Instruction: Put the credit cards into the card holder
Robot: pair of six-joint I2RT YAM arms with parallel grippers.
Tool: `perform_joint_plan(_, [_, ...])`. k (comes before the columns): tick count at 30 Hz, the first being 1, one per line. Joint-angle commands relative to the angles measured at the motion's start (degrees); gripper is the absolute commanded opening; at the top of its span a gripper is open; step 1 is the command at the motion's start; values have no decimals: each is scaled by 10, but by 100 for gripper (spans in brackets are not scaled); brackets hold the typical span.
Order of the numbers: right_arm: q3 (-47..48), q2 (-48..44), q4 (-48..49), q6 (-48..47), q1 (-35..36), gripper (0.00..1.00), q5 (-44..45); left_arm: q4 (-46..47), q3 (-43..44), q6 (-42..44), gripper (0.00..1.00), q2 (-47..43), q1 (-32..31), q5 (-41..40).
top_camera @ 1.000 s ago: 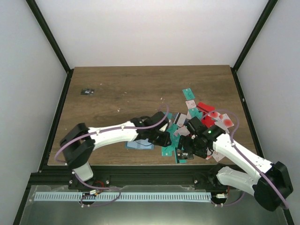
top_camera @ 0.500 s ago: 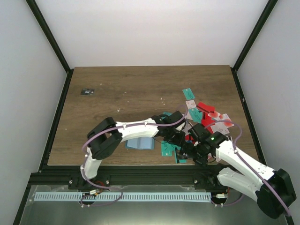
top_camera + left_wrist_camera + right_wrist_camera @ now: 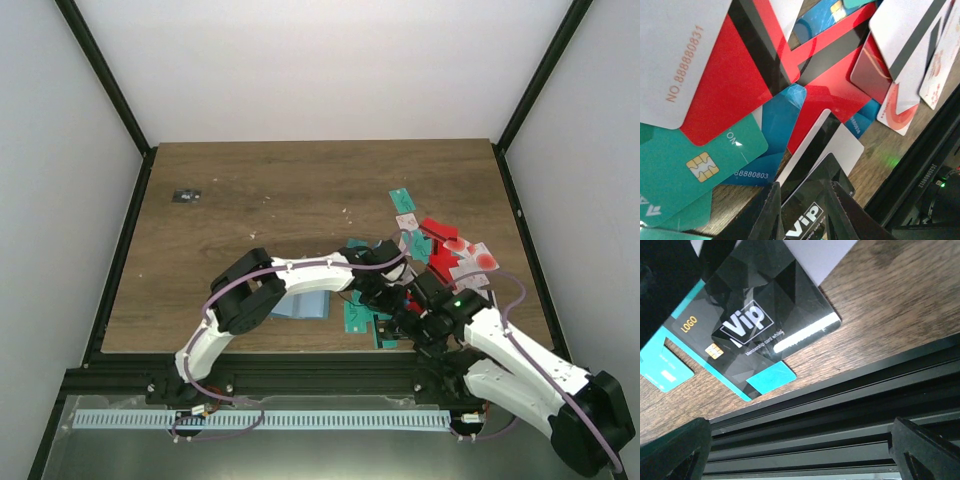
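Left claw (image 3: 804, 205), slightly open, stood over the black Vip card (image 3: 765, 315); dragging it beyond the table (image 3: 890, 280) edge could ease pinching. Right claw (image 3: 800, 450) gaped empty.

The overhead view is bright and even, its white walls (image 3: 320, 70) nearly washed out, shadows faint. In the left wrist view, glossy red cards (image 3: 720, 95) show soft sheen, and the fingers (image 3: 765, 220) at 6 o'clock blur. In the right wrist view, a black card (image 3: 760, 310) carries a glare streak along its 4 o'clock edge.

One card holder (image 3: 300, 307), over ten credit cards (image 3: 437, 235).
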Motion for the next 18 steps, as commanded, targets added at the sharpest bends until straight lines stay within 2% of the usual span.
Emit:
perform_joint_plan(1, [-17,-15,1,35,-6,100,3,11,15,7,27,17,-9,25])
perform_joint_plan(11, [-37,-41,-6,67,-8,100,16,2,16,8,27,40,-19,34])
perform_joint_plan(18, [-41,-73,-11,92,-8,100,21,18,-6,-14,27,25,-29,30])
